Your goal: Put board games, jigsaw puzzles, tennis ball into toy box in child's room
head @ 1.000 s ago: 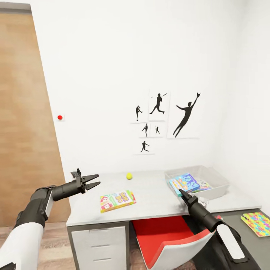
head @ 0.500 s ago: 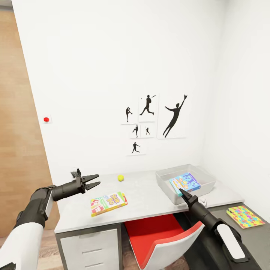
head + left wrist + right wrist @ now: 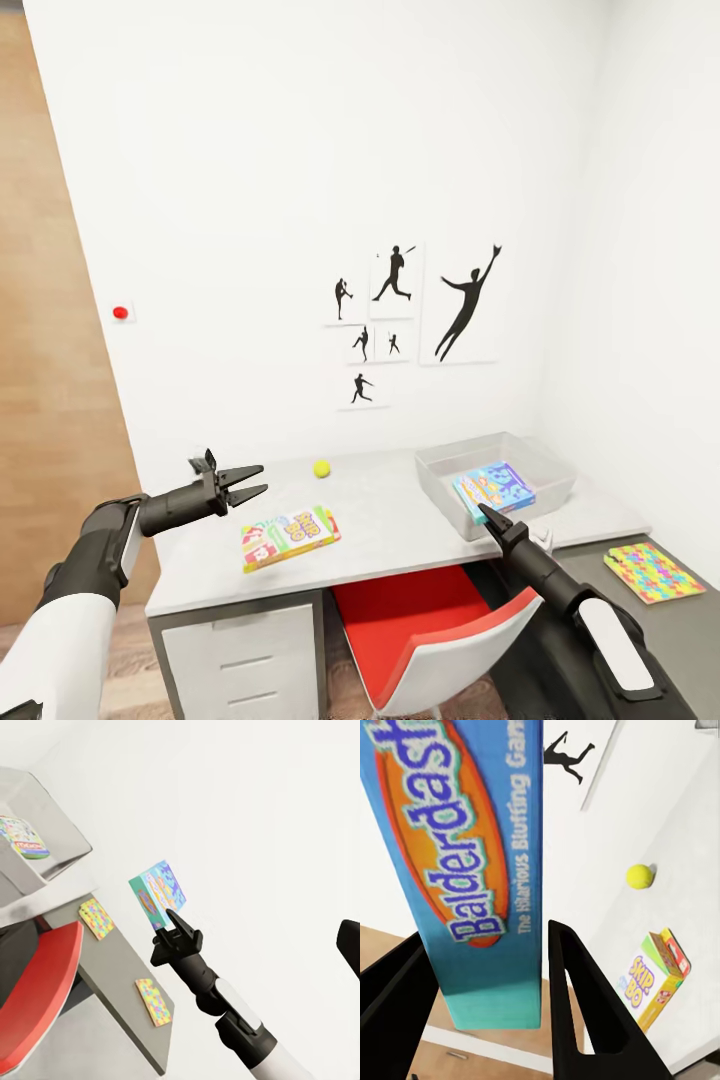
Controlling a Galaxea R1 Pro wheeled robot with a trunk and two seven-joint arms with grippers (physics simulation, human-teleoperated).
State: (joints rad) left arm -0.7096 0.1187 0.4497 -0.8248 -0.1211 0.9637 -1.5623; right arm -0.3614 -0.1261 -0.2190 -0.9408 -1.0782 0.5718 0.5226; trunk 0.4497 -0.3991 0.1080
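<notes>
Slight camera shift; blue box [image 3: 493, 487] hiding toy box [image 3: 440, 470] floor.

Cam panned right; table [image 3: 400, 520] shifted left.

On the table [image 3: 400, 520], the tennis ball [image 3: 321, 468] lies behind the SKIP-BO box [image 3: 289, 535].

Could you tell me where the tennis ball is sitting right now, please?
In the head view the tennis ball rests on the table near the back wall, behind the SKIP-BO box and left of the toy box.
</notes>
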